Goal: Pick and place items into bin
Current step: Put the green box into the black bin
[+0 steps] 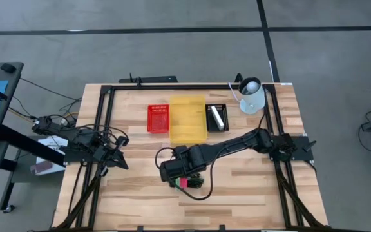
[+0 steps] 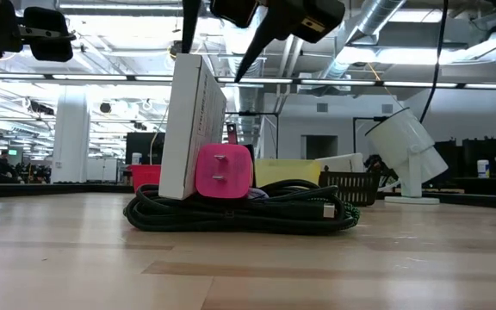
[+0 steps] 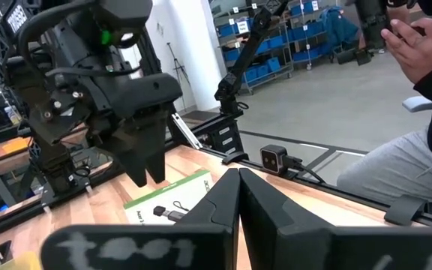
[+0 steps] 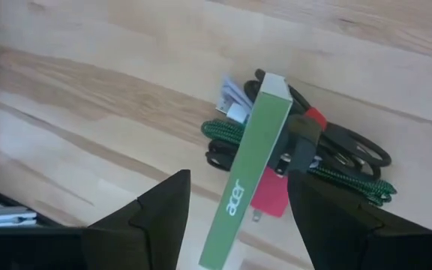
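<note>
A flat white box [image 2: 192, 125] with a green narrow side [image 4: 250, 172] stands on edge on a coil of dark green and black cords [image 2: 244, 211] near the table's middle. A pink plug [image 2: 224, 172] sits against the box. My right gripper [image 4: 238, 180] hangs open above the pile and points down. Its fingers [image 2: 261, 43] stand on either side of the box's top edge, with a gap on both sides. My left gripper [image 3: 238, 210] waits shut at the table's left side [image 1: 118, 151].
At the table's far side stand a red basket [image 1: 158, 118], a yellow bin [image 1: 187, 120] and a black bin [image 1: 216, 117] in a row. A white lamp [image 1: 252, 95] is at the far right. A person [image 3: 426, 52] is beyond the table.
</note>
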